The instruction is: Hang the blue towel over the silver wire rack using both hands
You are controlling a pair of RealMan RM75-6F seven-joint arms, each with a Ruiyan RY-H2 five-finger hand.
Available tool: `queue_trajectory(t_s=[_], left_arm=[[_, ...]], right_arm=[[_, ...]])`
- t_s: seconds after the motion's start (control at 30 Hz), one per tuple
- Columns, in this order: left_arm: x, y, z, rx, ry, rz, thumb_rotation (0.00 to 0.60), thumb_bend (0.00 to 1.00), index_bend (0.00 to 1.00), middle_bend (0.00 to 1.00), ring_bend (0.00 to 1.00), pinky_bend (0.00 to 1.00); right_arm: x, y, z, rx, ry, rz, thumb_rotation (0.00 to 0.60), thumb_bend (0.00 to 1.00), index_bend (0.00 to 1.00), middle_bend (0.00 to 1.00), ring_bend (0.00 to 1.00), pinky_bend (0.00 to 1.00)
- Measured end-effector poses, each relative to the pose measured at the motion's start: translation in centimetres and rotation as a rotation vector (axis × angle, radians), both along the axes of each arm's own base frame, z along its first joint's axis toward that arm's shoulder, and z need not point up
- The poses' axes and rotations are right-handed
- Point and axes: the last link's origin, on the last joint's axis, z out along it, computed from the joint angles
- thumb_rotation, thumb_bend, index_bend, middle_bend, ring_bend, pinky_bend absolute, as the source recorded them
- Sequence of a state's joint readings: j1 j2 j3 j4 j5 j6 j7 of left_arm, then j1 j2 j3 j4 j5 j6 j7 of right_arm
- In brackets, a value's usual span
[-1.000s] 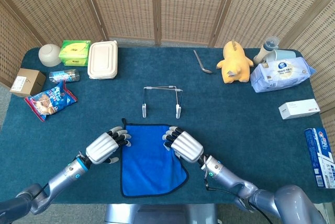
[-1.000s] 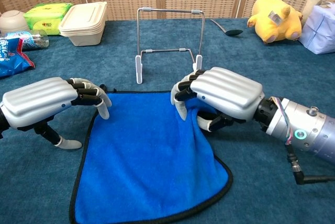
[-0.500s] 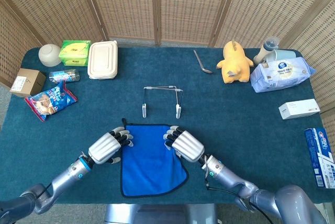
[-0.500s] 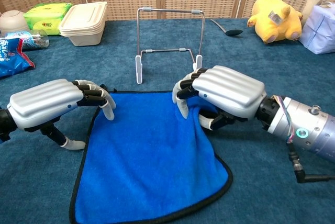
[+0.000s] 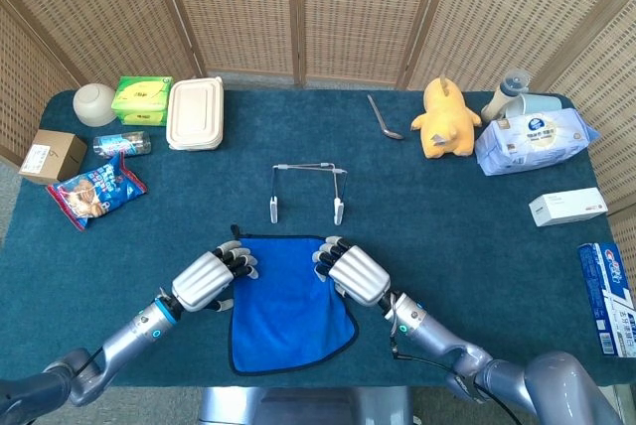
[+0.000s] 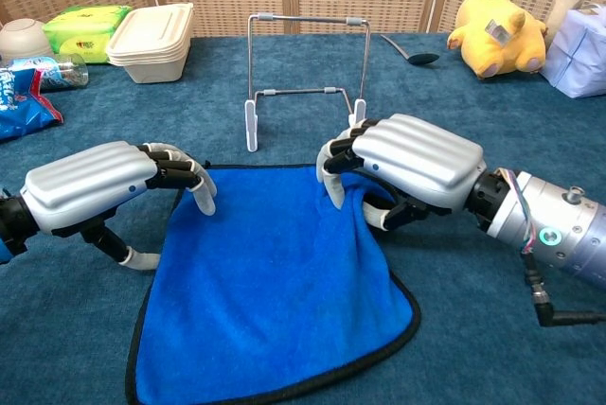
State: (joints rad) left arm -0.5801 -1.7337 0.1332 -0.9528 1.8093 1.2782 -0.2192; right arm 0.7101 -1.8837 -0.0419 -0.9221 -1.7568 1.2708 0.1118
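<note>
The blue towel lies flat on the table, its far edge just short of the feet of the silver wire rack, which stands upright and bare directly beyond it. The right hand sits on the towel's far right corner with fingers curled down and the thumb tucked beneath; cloth is bunched and lifted under the palm, so this hand appears to have the corner gathered in a grasp. The left hand hovers at the far left corner, fingers bent over the hem and thumb low against the table beside the edge; the cloth's left edge is pushed up by the thumb and its hem rolled under, but the hand holds nothing as yet, its fingers parted around the corner. The head view confirms both hands are set symmetrically at the two far corners, an arrangement suited to raising the leading edge level and carrying it over the top bar. In the inspector's judgement the task stands at the gripping stage, with lifting not begun. The next move calls for the left hand to secure its corner; an uneven grip risks the towel sagging to one side or catching the light rack and tipping it.
</note>
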Motion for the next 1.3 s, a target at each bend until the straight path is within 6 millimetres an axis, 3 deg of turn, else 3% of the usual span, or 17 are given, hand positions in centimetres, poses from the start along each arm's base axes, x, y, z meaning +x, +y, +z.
queue_trajectory(t_s=[0.17, 0.6, 0.93, 1.3], left_arm=[[0.1, 0.0, -0.4, -0.003, -0.003, 0.005, 0.6, 0.4, 0.36, 0.31, 0.25, 0.18], [0.8, 0.3, -1.5, -0.015, -0.02, -0.002, 0.6, 0.59, 0.35, 0.31, 0.25, 0.19], [0.8, 0.2, -0.9, -0.019, -0.049, -0.003, 0.6, 0.55, 0.35, 0.32, 0.26, 0.19], [0.5, 0.2, -0.4, -0.004, -0.045, 0.01, 0.6, 0.58, 0.36, 0.32, 0.26, 0.19]], right_arm=[[0.0, -0.3, 0.1, -0.006, -0.002, -0.006, 0.6, 0.46, 0.66, 0.37, 0.31, 0.27], [-0.2, -0.6, 0.4, -0.017, -0.005, -0.012, 0.6, 0.46, 0.66, 0.38, 0.32, 0.27], [-0.1, -0.6, 0.7, -0.02, -0.005, -0.007, 0.6, 0.46, 0.66, 0.38, 0.32, 0.28], [0.1, -0.7, 0.8, -0.023, -0.005, -0.006, 0.6, 0.46, 0.66, 0.38, 0.32, 0.27]])
